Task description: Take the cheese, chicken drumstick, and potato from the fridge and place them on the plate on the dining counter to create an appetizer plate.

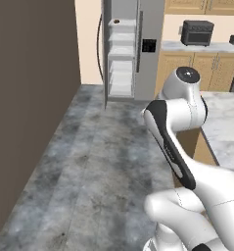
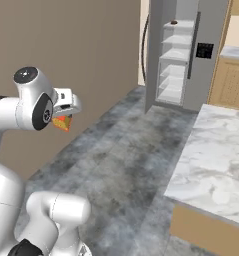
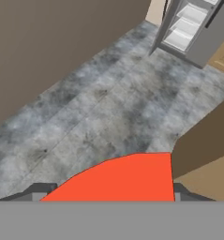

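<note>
Right now the gripper (image 2: pixel 64 116) is pinching the cheese (image 2: pixel 62 122), a small yellow-orange wedge that hangs just under the white hand, out over the mottled grey floor (image 2: pixel 121 165). Seen from the hand itself, the wedge's red rind face (image 3: pixel 120 178) sits broad between the two dark finger tips, one of which (image 3: pixel 38 189) peeks out at its left edge, so the jaws are spread about the width of the wedge and closed against it.

Across the room the fridge (image 1: pixel 150 29) stands with its door swung open, white shelves (image 1: pixel 122 49) bare to view and a black dispenser panel (image 1: pixel 149 45) on the closed half. A small dark thing lies on the top shelf (image 2: pixel 174 22); it is too small to name.

Off to the arm's right, the dining counter (image 2: pixel 216 160) shows its white, grey-veined marble top on a light wood base. The cheese is well apart from both fridge and counter.

A plain brown wall (image 1: pixel 25 98) runs along the left side. Beyond the fridge, a dark toaster oven (image 1: pixel 197 32) sits on the wall counter (image 1: pixel 187 47) above light wood cabinets.
</note>
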Controlling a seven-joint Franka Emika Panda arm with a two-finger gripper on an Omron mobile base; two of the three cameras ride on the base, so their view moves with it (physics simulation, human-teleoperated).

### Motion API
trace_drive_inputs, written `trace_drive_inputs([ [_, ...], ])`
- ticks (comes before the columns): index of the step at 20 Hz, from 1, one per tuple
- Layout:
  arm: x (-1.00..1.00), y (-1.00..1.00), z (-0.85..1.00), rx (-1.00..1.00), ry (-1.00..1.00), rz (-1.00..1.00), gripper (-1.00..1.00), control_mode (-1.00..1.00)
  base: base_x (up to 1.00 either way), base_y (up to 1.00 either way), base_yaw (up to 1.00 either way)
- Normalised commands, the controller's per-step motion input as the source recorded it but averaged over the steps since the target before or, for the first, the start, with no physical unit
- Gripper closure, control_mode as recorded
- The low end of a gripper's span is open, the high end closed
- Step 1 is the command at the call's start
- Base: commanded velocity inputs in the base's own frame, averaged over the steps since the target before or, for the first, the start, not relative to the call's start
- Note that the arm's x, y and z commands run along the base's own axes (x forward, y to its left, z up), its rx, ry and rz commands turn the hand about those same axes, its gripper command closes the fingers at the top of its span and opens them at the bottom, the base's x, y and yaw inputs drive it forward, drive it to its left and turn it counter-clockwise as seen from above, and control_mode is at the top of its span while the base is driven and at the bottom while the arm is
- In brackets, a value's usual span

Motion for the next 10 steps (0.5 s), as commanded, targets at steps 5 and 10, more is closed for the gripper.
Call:
trace_drive_inputs([
  [5, 0.0, 0.0, 0.0, 0.0, 0.0, 0.0, 1.0, 1.0, -1.0, -0.06, 0.0],
  [10, 0.0, 0.0, 0.0, 0.0, 0.0, 0.0, 1.0, 1.0, -1.0, -0.75, -0.09],
])
